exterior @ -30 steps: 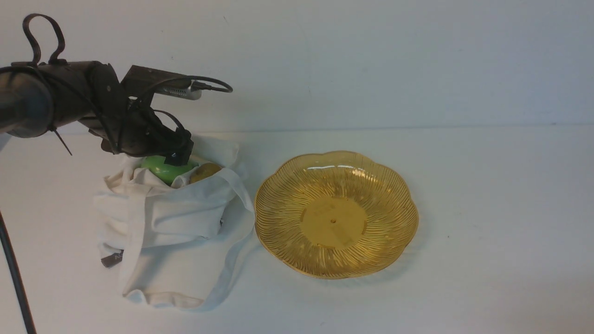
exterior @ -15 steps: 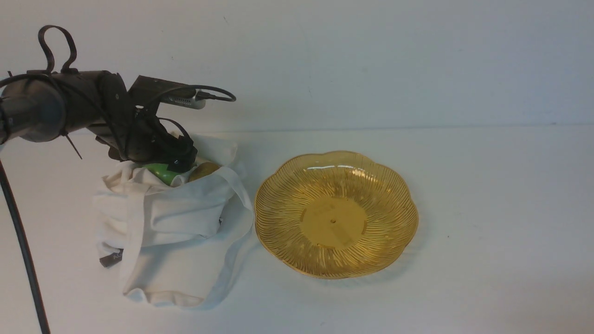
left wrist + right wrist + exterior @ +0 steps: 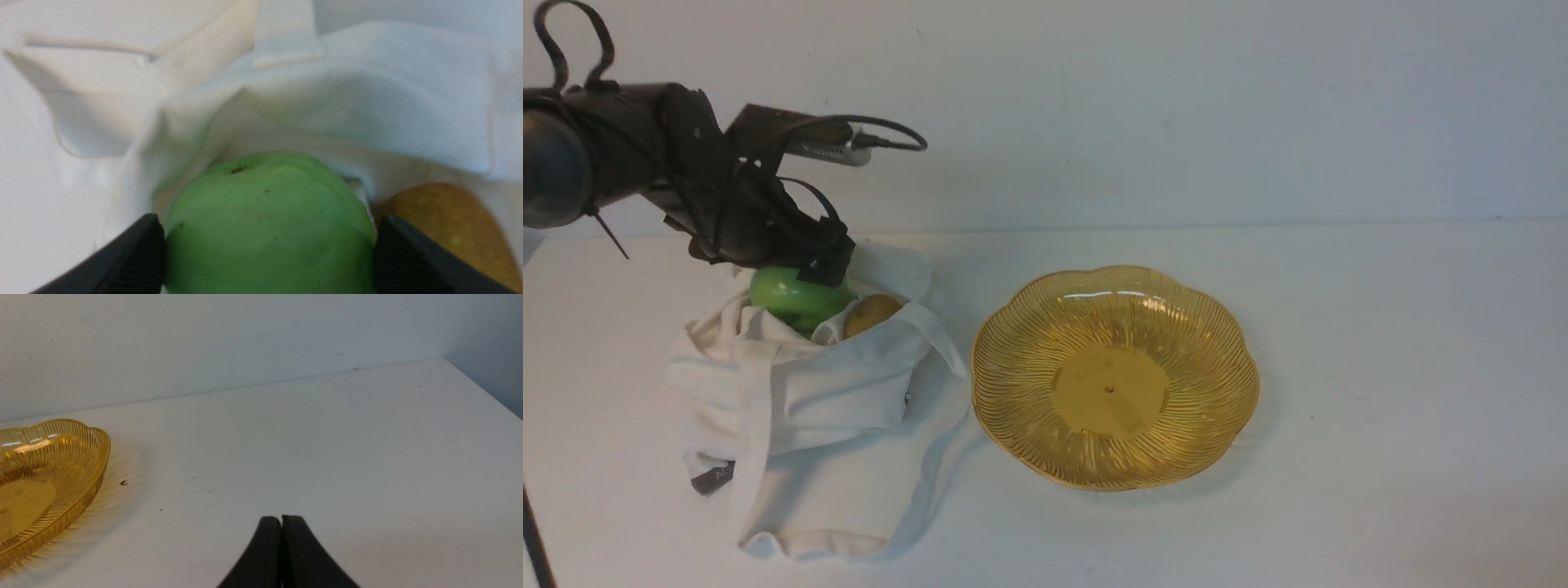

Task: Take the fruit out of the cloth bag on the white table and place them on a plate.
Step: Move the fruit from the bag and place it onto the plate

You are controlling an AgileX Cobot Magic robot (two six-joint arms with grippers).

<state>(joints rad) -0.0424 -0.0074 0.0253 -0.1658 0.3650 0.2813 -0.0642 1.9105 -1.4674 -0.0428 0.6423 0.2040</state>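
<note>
White table (image 3: 1405,367), open right of the scalloped plate rim (image 3: 1245,392); left gripper (image 3: 269,249) clasping the green apple (image 3: 269,212).

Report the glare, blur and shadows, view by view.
Front view: glare streaks on the amber plate, soft shadow by its right rim, left arm slightly blurred. Left wrist view: the left pincer blurred, green apple soft. Right wrist view: bright glints inside the plate, amber-tinted shadow beside it.
</note>
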